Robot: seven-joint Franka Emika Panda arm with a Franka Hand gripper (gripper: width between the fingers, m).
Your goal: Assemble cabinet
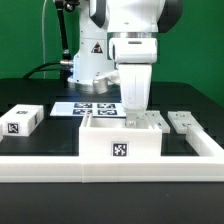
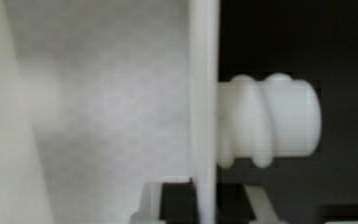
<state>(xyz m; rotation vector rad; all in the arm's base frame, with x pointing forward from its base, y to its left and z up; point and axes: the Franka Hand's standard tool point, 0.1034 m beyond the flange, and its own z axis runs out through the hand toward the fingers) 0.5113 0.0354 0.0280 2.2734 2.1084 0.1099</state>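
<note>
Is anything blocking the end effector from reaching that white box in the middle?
Nothing visible does. The end effector hangs right at the top of the cabinet; the loose white block lies apart, toward the exterior view's left.

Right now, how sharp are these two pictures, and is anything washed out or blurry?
Exterior view: even light, coarse but in focus; the tag on the cabinet reads clearly, white faces nearly wash out against the black table. Wrist view: too close, the white panel is a soft featureless blur, the ribbed knob has fuzzy edges.
</note>
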